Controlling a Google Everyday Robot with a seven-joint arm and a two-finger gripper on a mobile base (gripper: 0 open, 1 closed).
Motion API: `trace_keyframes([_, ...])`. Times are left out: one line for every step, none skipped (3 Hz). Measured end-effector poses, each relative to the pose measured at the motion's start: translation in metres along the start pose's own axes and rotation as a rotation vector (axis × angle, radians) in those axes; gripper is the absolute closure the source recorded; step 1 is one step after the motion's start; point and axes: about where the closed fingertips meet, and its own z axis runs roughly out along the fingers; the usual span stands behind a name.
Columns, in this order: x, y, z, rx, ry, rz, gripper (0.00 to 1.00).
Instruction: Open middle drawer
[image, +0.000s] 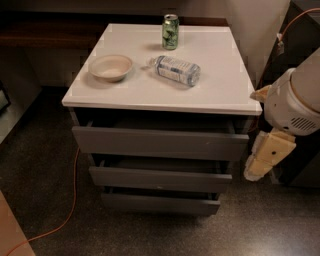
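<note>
The middle drawer (160, 178) is a flat grey handleless front, the mid-sized of three stacked fronts, with a small pale scuff at its lower edge. It stands slightly out of the cabinet, below the widest top drawer (160, 143) and above the narrowest bottom drawer (160, 203). A dark gap shows above it. My gripper (254, 172) is cream-coloured and hangs pointing down from the white wrist (292, 105). It is just right of the cabinet, level with the top drawer's right end and apart from it.
The white cabinet top (220, 85) holds a pale bowl (110, 67), a green can (170, 31) standing upright and a plastic bottle (176, 70) lying on its side. An orange cable (74, 195) runs over the speckled floor at the left. Dark furniture (300, 30) stands at the right.
</note>
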Motion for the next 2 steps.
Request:
trace_keyframes([0.016, 0.015, 0.025, -0.018, -0.058, 0.011, 0.00])
trace_keyframes([0.033, 0.027, 0.044, -0.030, -0.141, -0.037, 0.00])
